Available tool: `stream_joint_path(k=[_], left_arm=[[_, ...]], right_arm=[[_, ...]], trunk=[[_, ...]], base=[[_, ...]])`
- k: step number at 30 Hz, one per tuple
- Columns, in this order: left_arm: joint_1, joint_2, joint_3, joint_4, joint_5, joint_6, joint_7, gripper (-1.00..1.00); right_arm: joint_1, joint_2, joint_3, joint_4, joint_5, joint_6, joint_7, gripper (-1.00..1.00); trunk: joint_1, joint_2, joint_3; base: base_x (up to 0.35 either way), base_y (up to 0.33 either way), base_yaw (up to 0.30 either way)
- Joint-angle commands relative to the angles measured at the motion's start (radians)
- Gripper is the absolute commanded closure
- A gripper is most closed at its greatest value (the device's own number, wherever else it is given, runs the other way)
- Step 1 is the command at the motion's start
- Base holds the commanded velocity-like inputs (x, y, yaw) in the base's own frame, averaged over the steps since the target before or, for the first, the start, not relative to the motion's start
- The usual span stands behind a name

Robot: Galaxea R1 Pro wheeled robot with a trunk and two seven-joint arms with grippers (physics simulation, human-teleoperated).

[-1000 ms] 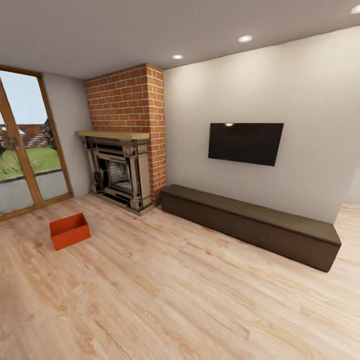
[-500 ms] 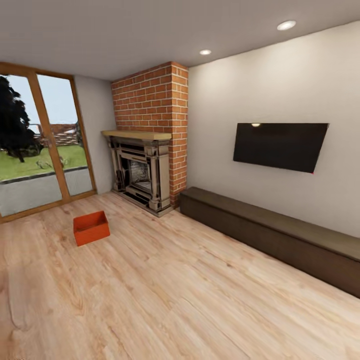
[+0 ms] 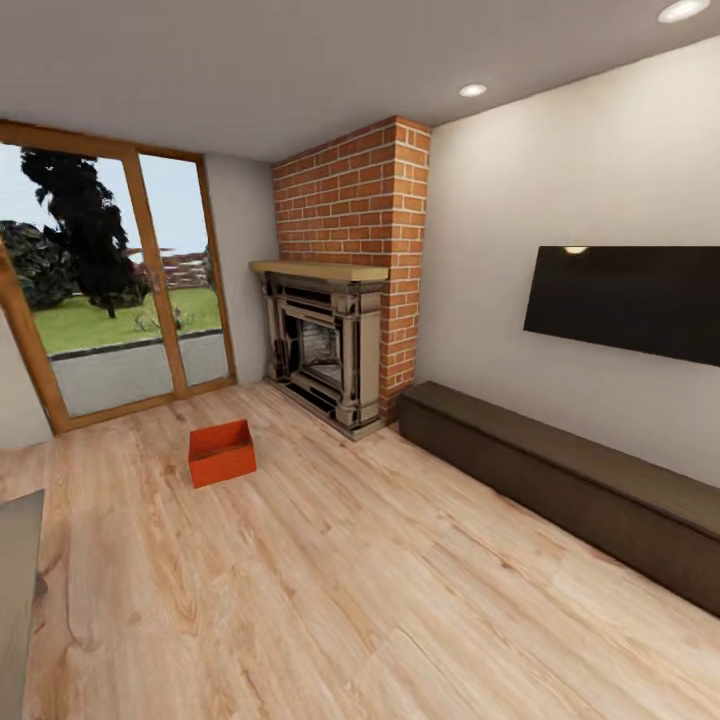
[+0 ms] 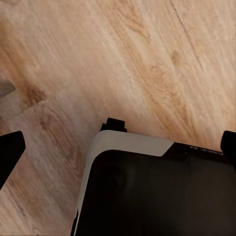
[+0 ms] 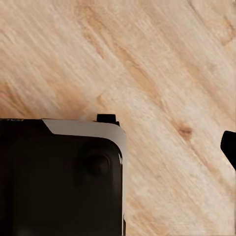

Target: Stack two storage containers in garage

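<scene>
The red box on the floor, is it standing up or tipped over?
Standing up. The box sits flat on the wood floor with its open top facing up; you can see its inner walls. Whether anything is inside, cannot tell.

Light wood-plank floor [image 5: 162, 64] underneath, grain running on a slant, with a small dark knot [image 5: 185, 132] in one plank. Black robot body [image 5: 59, 182] over the lower part of the picture, trimmed by a pale grey band [image 5: 91, 129] that bends round a rounded corner. Small black tab [image 5: 107, 118] poking out just past that band. Faint round dimple [image 5: 97, 164] in the black surface near the corner. One dark fingertip [image 5: 230, 147] of the right claw at the picture's edge, apart from the body, over bare floor. Other finger unseen, so how the jaws stand cannot be told.
</scene>
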Motion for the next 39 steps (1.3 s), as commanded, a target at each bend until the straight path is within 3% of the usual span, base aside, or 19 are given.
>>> stream_joint_path(k=[1,39], left_arm=[[-0.001,0.000,-0.009,0.000,0.007,-0.002,0.002,-1.00],[-0.001,0.000,-0.009,0.001,0.007,-0.002,0.002,-1.00]], right_arm=[[-0.001,0.000,0.008,0.003,-0.007,-0.006,-0.002,-1.00],[-0.001,-0.001,0.008,0.003,-0.007,-0.006,-0.002,-1.00]], trunk=[[0.001,-0.001,-0.002],[0.001,-0.001,-0.002]], base=[[0.323,0.000,0.268],[0.323,0.000,0.268]])
